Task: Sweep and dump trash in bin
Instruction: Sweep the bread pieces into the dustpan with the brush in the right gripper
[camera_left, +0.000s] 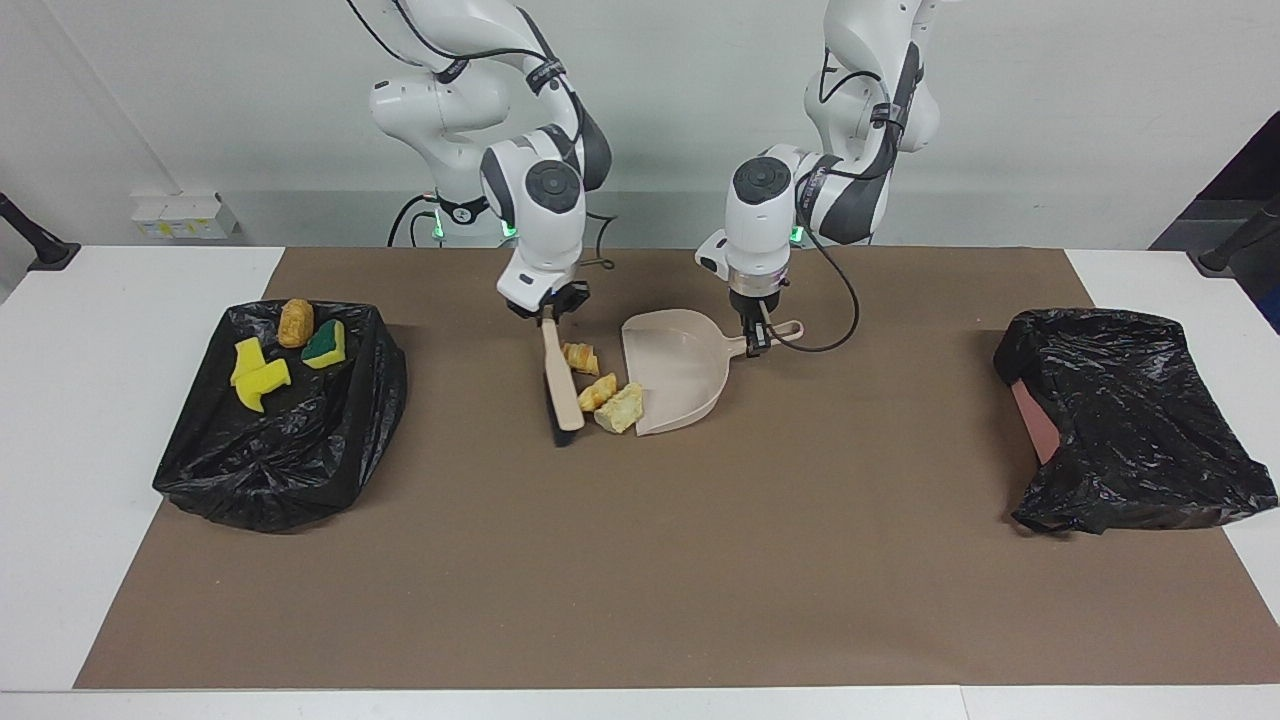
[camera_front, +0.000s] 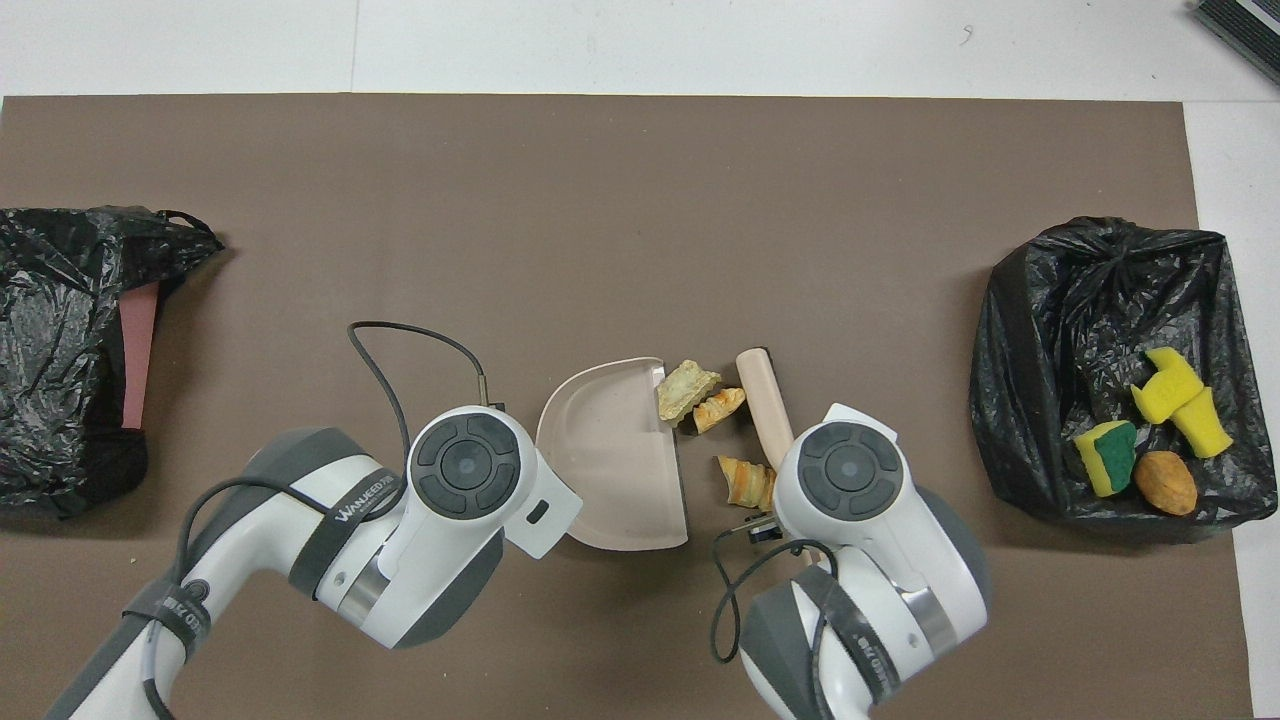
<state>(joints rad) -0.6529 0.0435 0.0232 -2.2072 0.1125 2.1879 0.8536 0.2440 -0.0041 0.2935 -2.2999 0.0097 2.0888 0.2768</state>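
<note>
Right, the right gripper (camera_left: 548, 314) fingers clamp the brush (camera_left: 561, 380), long axis pointing away from the robots, bristles down on the desk (camera_left: 640, 560). Left gripper (camera_left: 752, 338) fingers grip the dustpan (camera_left: 675, 375) handle. Three trash bits (camera_left: 600, 390) lie between brush and pan mouth; four more sit in the bin (camera_left: 280, 460).

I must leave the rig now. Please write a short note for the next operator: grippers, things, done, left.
Left gripper: shut on the beige plastic dustpan, at its handle.
Right gripper: shut on the beige brush, bristles on the mat.
Done: three yellow sponge pieces (one green-backed) and one orange-tan lump lie in the black-lined bin at the right arm's end.
Left: three crusty bread-like lumps lie between brush and dustpan mouth; sweep them in, then dump.
</note>
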